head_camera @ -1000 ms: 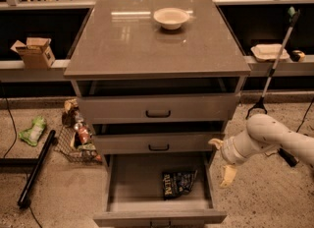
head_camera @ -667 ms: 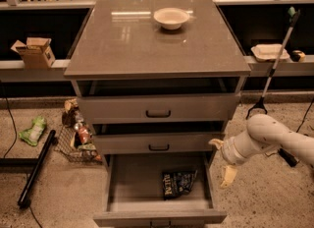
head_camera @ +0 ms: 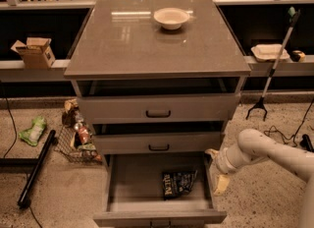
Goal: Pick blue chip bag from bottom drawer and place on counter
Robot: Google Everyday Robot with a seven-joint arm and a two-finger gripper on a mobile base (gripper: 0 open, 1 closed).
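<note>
The tool (head_camera: 216,169) hangs at the right side of the bottom drawer (head_camera: 112,185), just outside its right wall. Its two pale fingers are spread apart, one above the other, with nothing between them. The white arm (head_camera: 274,154) carrying it comes in from the right edge.

The bottom drawer is pulled out. The bag (head_camera: 177,183) lies flat on its floor, right of centre and near the tool but not touching it.

Above, the middle drawer (head_camera: 196,142) and top drawer (head_camera: 196,108) each stand slightly out, with a dark gap over each. The counter (head_camera: 147,47) tops the cabinet and carries a pale bowl (head_camera: 171,17) near its back edge.

On the floor to the left, a wire basket (head_camera: 66,143) with snack packets sits beside the cabinet. A green packet (head_camera: 33,129) lies farther left, next to a black pole (head_camera: 35,170). A cardboard box (head_camera: 34,52) rests on the left shelf. At the right, a pale tray (head_camera: 270,51) sits on the shelf and a grabber stick (head_camera: 274,67) leans against it.
</note>
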